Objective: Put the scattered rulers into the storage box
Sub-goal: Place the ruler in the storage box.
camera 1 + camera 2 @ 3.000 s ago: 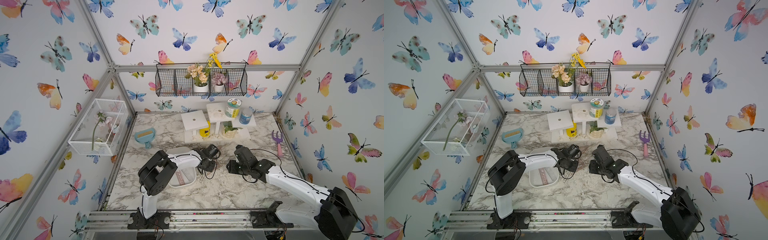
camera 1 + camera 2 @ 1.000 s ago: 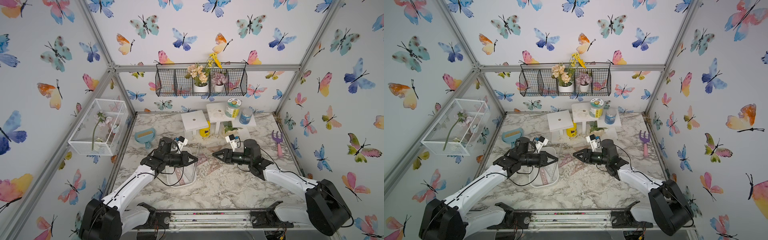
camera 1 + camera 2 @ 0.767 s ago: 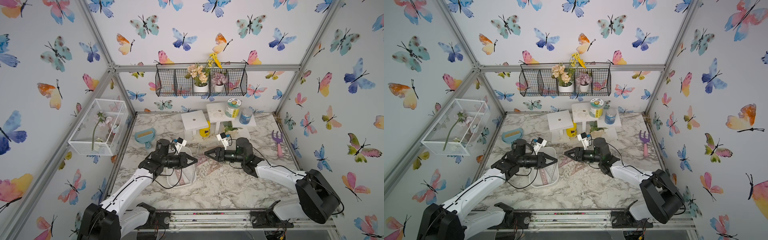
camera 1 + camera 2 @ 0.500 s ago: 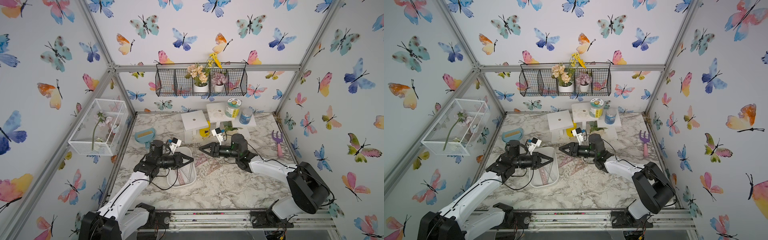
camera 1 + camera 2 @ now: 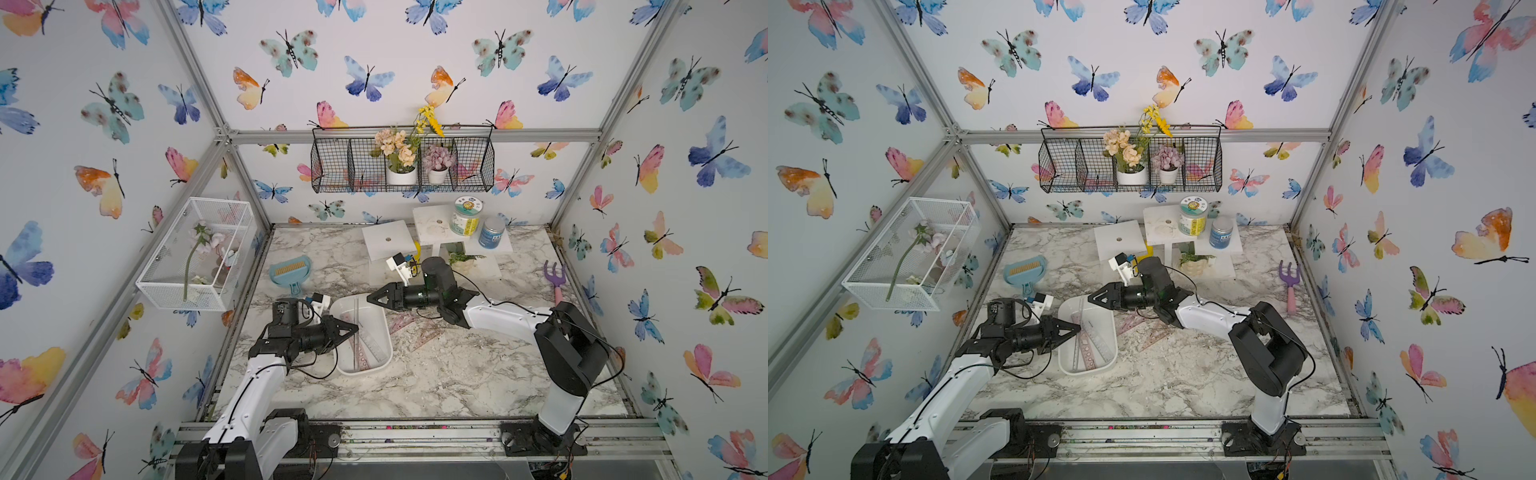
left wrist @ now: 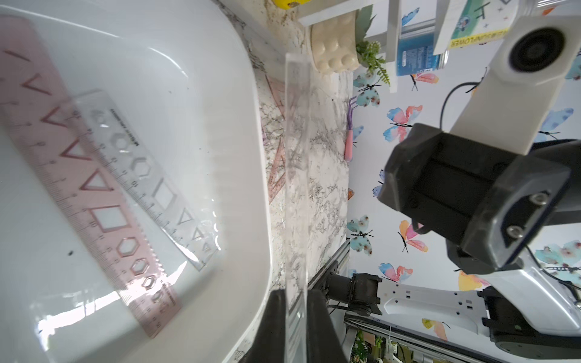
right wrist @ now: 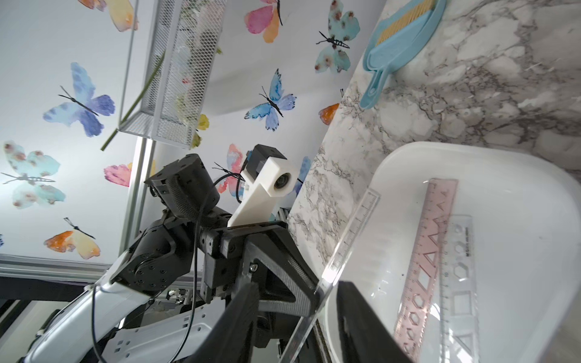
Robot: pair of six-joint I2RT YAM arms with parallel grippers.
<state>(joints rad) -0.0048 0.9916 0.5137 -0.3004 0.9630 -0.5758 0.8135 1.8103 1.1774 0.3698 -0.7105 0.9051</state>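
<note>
A: What's the left gripper (image 5: 356, 328) doing?
B: Clamped on clear ruler (image 6: 295, 157), edge-up over storage box (image 5: 347, 308), centre frame. Likely about to drop it in.
A: And the right gripper (image 5: 369, 300)?
B: Jaws apart, just beside. The set squares (image 5: 401, 322) lie right of the box.

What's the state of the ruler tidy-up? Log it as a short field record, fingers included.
left fingers: shut on the clear ruler, held over the tray
right fingers: open, empty, close to that ruler without touching it
in tray: pink ruler and stencil ruler, lying flat
outside tray: two triangle rulers on the table beside it
task: not finished
</note>
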